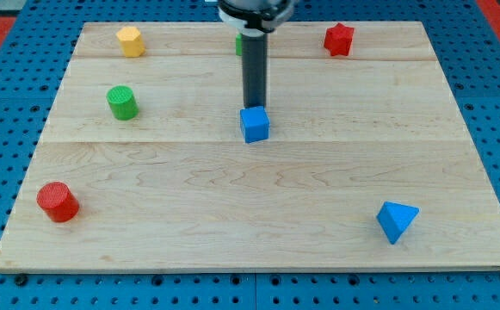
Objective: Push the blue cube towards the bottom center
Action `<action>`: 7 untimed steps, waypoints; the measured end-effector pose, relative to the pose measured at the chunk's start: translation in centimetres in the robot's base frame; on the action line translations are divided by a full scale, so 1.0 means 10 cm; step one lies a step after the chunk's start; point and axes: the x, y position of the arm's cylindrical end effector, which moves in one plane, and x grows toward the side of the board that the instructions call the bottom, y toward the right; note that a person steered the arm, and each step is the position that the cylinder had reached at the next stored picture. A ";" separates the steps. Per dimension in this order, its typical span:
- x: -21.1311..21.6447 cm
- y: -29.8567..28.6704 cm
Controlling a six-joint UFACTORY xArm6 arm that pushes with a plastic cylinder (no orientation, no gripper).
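The blue cube [255, 124] sits near the middle of the wooden board [258, 215]. My dark rod comes down from the view's top, and my tip [254, 106] stands right at the cube's top edge, touching or almost touching it.
A yellow block [130, 40] lies at the top left and a red star [339, 39] at the top right. A green cylinder [122, 102] is at the left, a red cylinder [58, 201] at the bottom left, a blue triangular block [396, 220] at the bottom right. A green block [239, 45] peeks from behind the rod.
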 end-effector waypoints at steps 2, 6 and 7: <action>1.04 -0.29; 1.54 0.15; 1.26 0.08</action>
